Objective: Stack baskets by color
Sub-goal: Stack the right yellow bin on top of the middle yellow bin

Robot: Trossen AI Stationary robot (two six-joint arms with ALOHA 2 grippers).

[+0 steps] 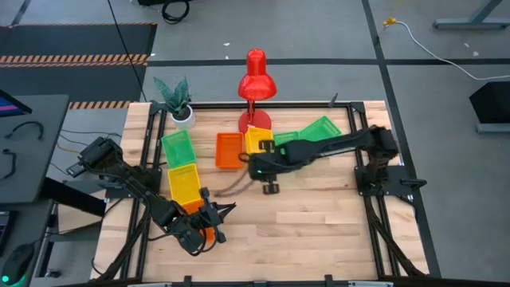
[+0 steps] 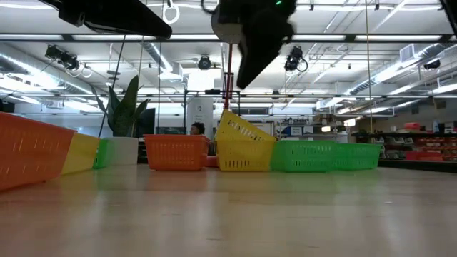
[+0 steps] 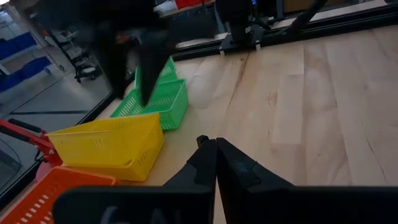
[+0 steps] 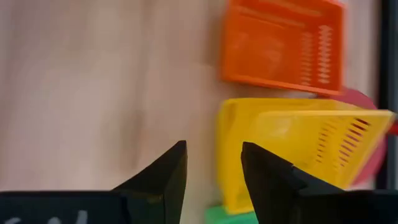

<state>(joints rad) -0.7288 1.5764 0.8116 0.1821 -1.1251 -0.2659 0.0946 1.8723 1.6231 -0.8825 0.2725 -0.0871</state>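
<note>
Two yellow baskets [image 1: 257,139] sit one in the other near the lamp; the upper one [image 2: 243,130] lies tilted in the lower one [image 2: 239,155]. An orange basket [image 1: 229,150] stands to their left, green baskets [image 1: 319,127] to their right. At the left, a green [image 1: 177,147], a yellow [image 1: 185,182] and an orange basket [image 1: 199,211] lie in a row. My right gripper [image 4: 214,168] hangs open above the table, just near of the yellow pair, holding nothing. My left gripper [image 3: 216,149] is shut and empty over the near-left orange basket.
A red desk lamp [image 1: 256,76] stands at the far edge, its base right behind the yellow pair. A potted plant [image 1: 177,100] occupies the far-left corner. Bare wood [image 1: 319,231] spreads over the table's near right half.
</note>
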